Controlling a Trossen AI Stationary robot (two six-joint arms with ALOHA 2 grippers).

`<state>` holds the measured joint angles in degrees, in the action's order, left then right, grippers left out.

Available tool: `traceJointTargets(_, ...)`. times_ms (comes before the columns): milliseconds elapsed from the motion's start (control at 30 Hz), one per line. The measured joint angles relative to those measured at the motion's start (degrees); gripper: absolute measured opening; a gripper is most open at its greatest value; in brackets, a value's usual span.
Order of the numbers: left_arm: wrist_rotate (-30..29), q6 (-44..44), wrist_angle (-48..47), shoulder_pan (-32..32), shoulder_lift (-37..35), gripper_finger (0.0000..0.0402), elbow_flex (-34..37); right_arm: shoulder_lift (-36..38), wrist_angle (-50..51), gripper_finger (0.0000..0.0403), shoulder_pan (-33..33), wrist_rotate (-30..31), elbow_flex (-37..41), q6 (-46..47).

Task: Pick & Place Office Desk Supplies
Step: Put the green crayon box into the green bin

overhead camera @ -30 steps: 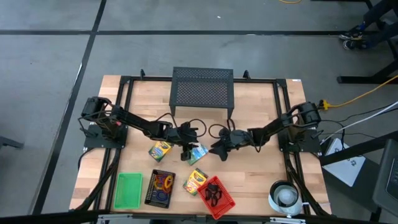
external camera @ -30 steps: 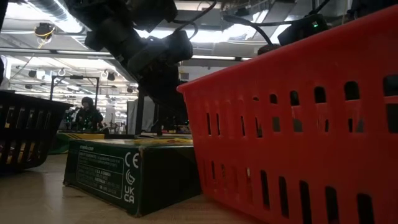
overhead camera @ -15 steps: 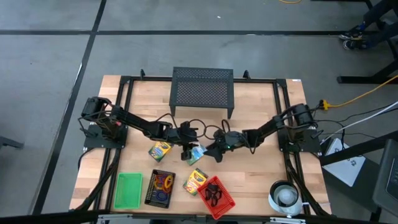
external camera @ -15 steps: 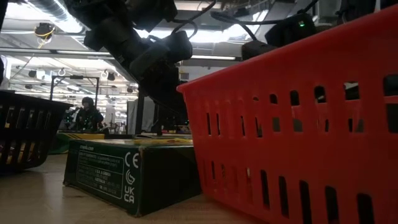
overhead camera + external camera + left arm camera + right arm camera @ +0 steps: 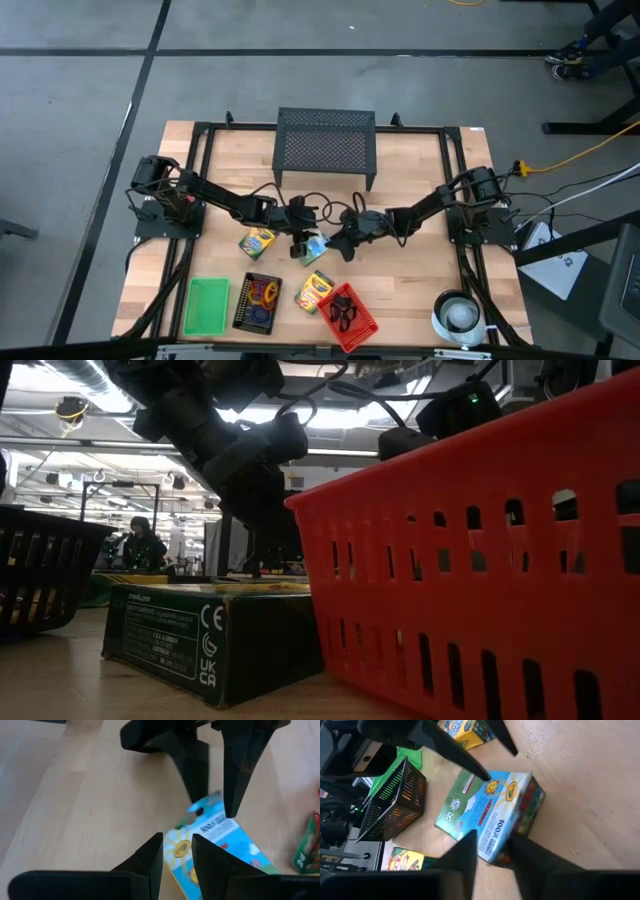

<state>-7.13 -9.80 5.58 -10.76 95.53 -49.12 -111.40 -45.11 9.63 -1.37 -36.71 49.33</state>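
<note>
Mid-desk (image 5: 400,280), a blue crayon box (image 5: 318,245) lies between both my claws. Left claw (image 5: 177,851) hovers over one end, fingers narrowly parted. Right claw (image 5: 492,851) straddles the other end, closing.

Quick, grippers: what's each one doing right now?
Left gripper: part open over the blue crayon box, fingers at one end.
Right gripper: fingers astride the same box's other end; a firm grip cannot be told.

Robotics lab; bare concrete floor (image 5: 80,110); ceiling strip lights (image 5: 340,452); exposed ducting (image 5: 85,372)
</note>
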Motion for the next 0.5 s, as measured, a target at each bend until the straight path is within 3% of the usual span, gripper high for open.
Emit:
traceJointTargets(167,-3.60,0.72,0.00,0.00,-0.03,0.0100,0.00,-0.08,0.88,0.0012,0.02,0.51,-0.56,-1.55)
traceJointTargets(300,-7.72,0.70,0.00,0.00,-0.09,0.0100,0.00,0.11,1.20,0.0006,0.04,1.02,-0.61,-2.34)
traceJointTargets(500,-8.24,0.49,0.11,-0.13,-0.19,0.0100,0.00,3.44,4.61,0.0003,0.02,1.99,-0.32,-5.83)
